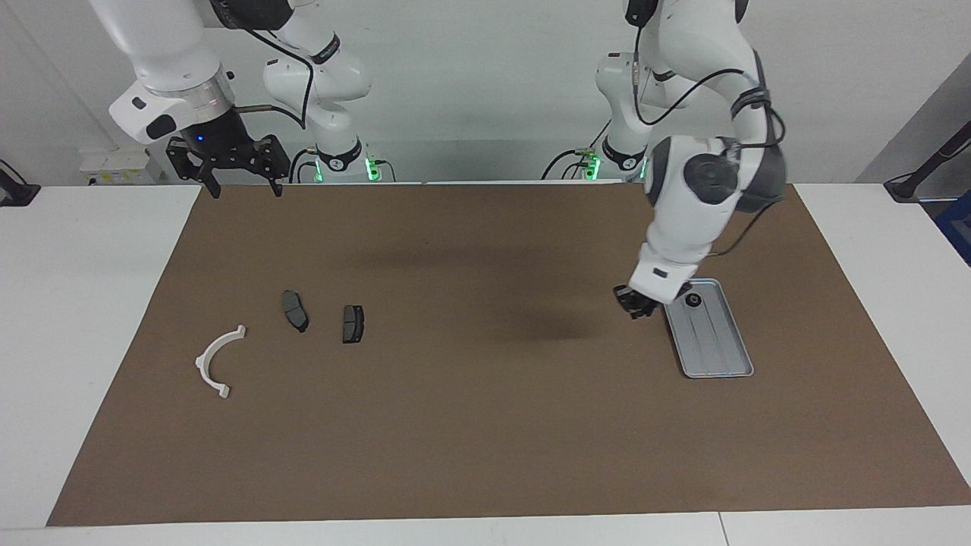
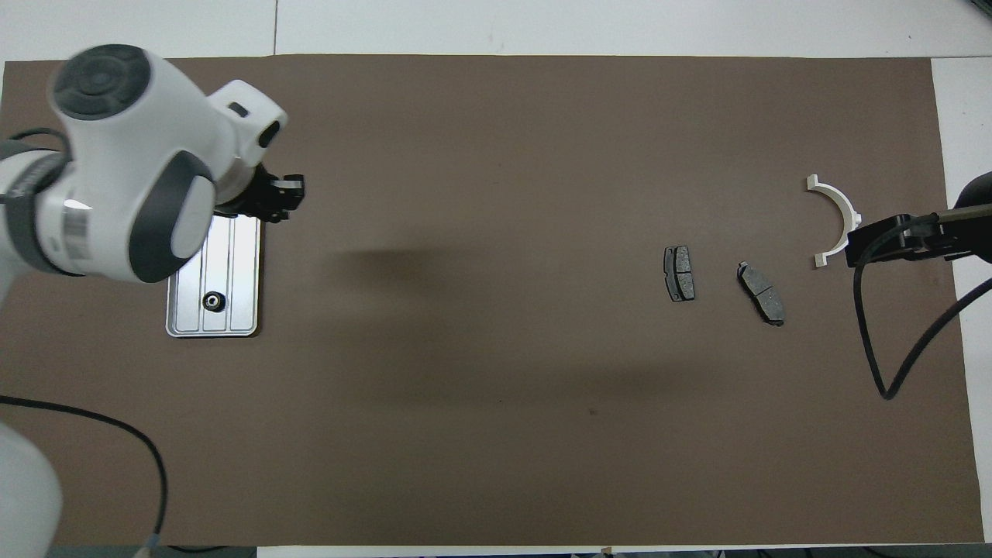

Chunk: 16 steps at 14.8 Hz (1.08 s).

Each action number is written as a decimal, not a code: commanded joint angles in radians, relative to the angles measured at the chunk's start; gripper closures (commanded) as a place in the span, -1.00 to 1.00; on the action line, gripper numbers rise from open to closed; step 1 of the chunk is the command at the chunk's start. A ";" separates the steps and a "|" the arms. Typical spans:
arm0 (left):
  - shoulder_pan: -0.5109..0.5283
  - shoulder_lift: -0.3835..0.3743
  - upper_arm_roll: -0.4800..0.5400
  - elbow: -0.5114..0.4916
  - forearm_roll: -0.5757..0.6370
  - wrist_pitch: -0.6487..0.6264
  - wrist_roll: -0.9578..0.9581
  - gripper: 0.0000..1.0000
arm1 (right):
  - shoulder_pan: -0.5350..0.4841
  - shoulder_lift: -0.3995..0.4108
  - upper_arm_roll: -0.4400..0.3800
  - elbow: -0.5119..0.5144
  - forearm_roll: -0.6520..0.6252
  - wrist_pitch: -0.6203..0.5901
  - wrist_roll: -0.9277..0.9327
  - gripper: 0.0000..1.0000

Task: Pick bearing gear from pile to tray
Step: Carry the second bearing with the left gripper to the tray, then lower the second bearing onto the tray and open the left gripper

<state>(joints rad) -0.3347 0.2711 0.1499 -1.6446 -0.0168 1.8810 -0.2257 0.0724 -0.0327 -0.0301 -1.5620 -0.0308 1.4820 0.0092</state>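
One bearing gear (image 1: 692, 300) lies in the tray (image 1: 717, 350): small, rigid, likely slick; you'd pinch its rim. Left gripper (image 1: 636, 306) closed, contents indiscernible; right gripper (image 1: 243, 184) wide, empty.

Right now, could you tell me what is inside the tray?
One small black round bearing gear lies in the tray, at its end nearer the robots. The left arm covers the tray's other end in the overhead view.

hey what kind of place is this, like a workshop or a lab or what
Most likely a robotics lab bench. Two white robot arms stand at a table covered by a brown mat, and a few loose parts, a white half-ring bracket and two brake pads, lie across the mat from a metal tray.
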 commanded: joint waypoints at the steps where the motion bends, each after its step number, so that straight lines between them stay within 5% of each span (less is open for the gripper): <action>1: 0.167 -0.026 -0.018 -0.041 -0.014 -0.017 0.249 1.00 | -0.008 -0.016 0.004 -0.009 -0.012 0.000 -0.018 -1.00; 4: 0.247 -0.041 -0.016 -0.111 -0.031 0.073 0.367 1.00 | -0.005 -0.015 0.004 -0.007 -0.008 0.006 -0.017 -1.00; 9: 0.235 -0.033 -0.016 -0.271 -0.031 0.306 0.365 1.00 | 0.000 -0.016 0.004 -0.010 -0.008 0.004 -0.018 -1.00; 16: 0.230 0.016 -0.016 -0.345 -0.031 0.476 0.351 1.00 | -0.009 -0.021 -0.001 -0.007 0.002 0.004 -0.017 -1.00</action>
<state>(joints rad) -0.0901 0.2767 0.1235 -1.9571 -0.0381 2.2890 0.1351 0.0722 -0.0347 -0.0312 -1.5601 -0.0308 1.4822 0.0092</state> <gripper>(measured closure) 0.762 0.000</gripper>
